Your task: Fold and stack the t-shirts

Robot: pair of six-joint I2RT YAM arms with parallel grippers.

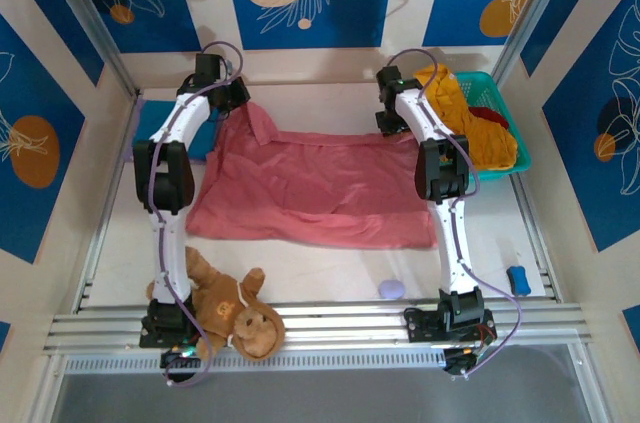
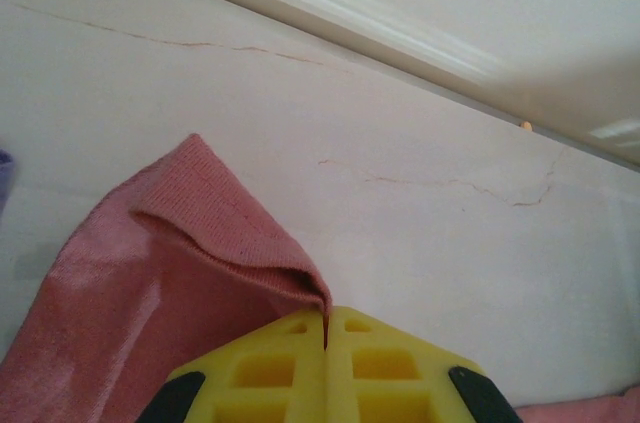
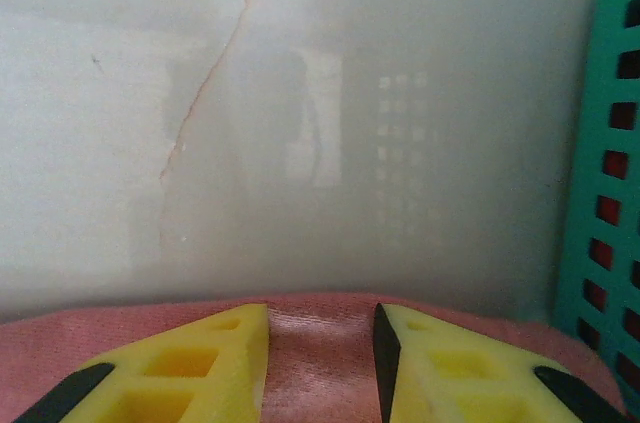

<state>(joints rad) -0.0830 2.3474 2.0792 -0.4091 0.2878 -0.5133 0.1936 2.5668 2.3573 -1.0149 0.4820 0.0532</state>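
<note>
Lying spread on the table (image 1: 330,268) between the two grippers, the salmon-pink t-shirt (image 1: 320,188) is seen mostly flat, softly creased, with its far corner gathered up at the left gripper (image 1: 232,93). In the left wrist view a ribbed, stitched hem is folded over and pinched at the tips of this gripper (image 2: 327,321), whose yellow fingers (image 2: 270,368) are pressed together on the cloth. The right gripper (image 3: 320,328) is closing, its fingers parted, and the shirt's smooth pink edge is seen between and beneath them. A teal basket (image 3: 610,193) is found just to the right of the right gripper, with a mustard-yellow shirt (image 1: 452,103) and a dark red shirt (image 1: 492,119) heaped in it. A blue shirt (image 1: 203,140) is partly seen just left of the left gripper, beside the pink one.
</note>
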